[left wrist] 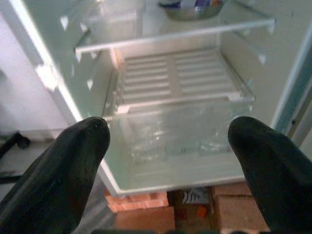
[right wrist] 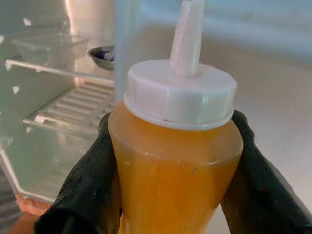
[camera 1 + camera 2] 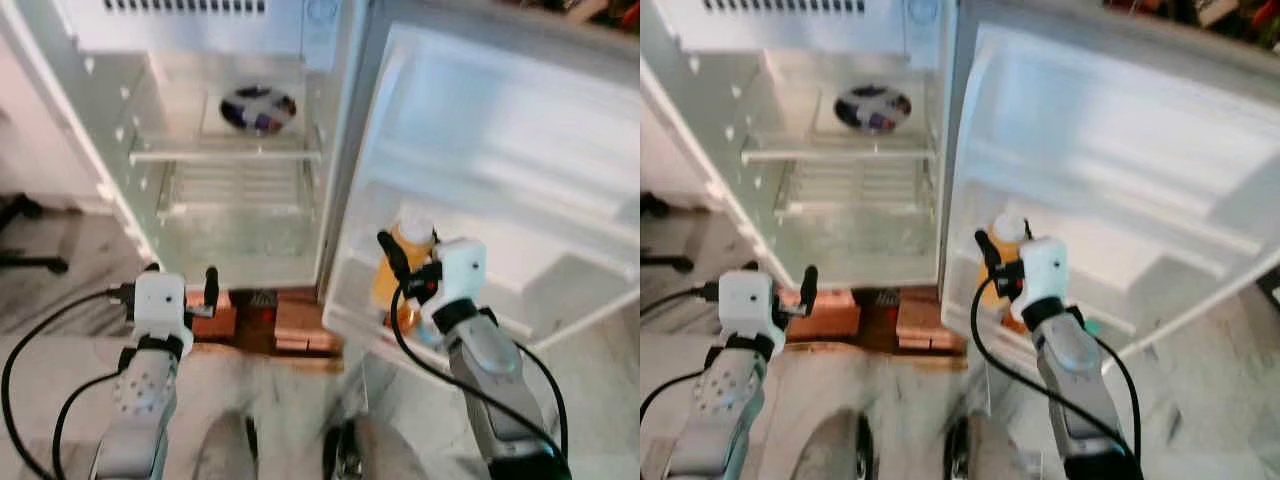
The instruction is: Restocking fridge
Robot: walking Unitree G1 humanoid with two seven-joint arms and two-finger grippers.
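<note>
My right gripper is shut on an orange squeeze bottle with a white cap and nozzle, both fingers pressed against its sides. The bottle is upright at the lower shelf of the open fridge door. The fridge stands open in front of me, with a steel bowl of purple packets on its glass shelf. My left gripper is open and empty, low in front of the fridge's clear bottom drawer.
Red bricks prop up the fridge at floor level. A white wall borders the fridge on the left, with a black chair base on the floor beside it. Black cables loop from both wrists.
</note>
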